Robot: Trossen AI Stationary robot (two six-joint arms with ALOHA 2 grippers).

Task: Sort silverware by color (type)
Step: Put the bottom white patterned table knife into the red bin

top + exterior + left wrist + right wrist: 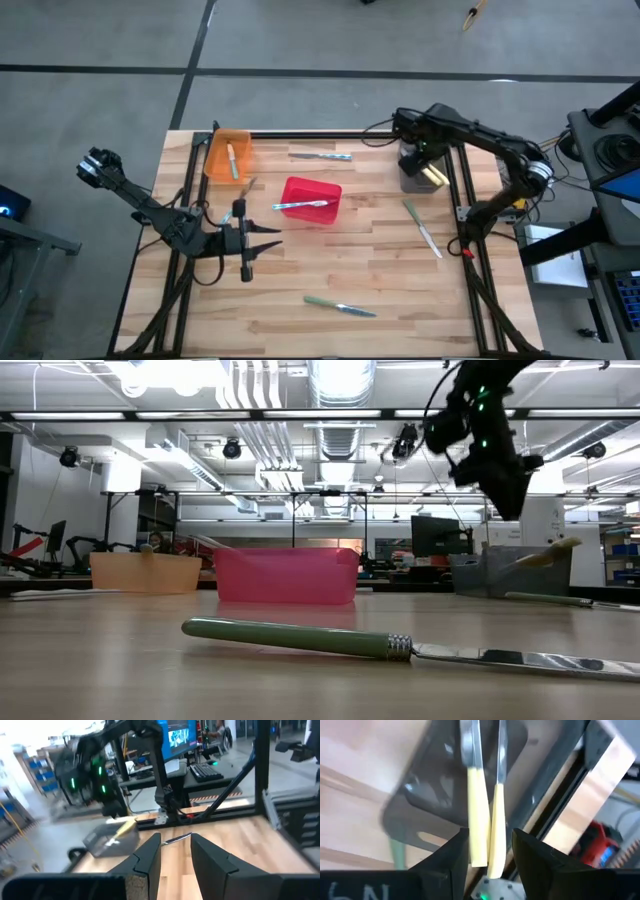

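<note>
My right gripper [420, 160] [490, 834] hangs open over the grey bin [418, 175]. Three yellow-handled utensils [482, 815] lie in that bin side by side, their handle ends past its rim; the fingers stand on either side of them, above. In the low view one yellow handle [550, 550] sticks out of the bin below the gripper [500, 485]. A blue-handled utensil [300, 204] rests across the red bin [312, 200]. Another utensil [232, 160] lies in the orange bin [228, 155]. My left gripper [268, 238] [176, 838] waits open, high at the table's left.
Loose on the wood lie a blue-handled utensil [320, 155] near the far edge, a green-handled knife [422, 228] on the right and a green-handled knife [340, 306] [300, 637] near the near edge. Black frame rails [462, 200] run along the table's sides.
</note>
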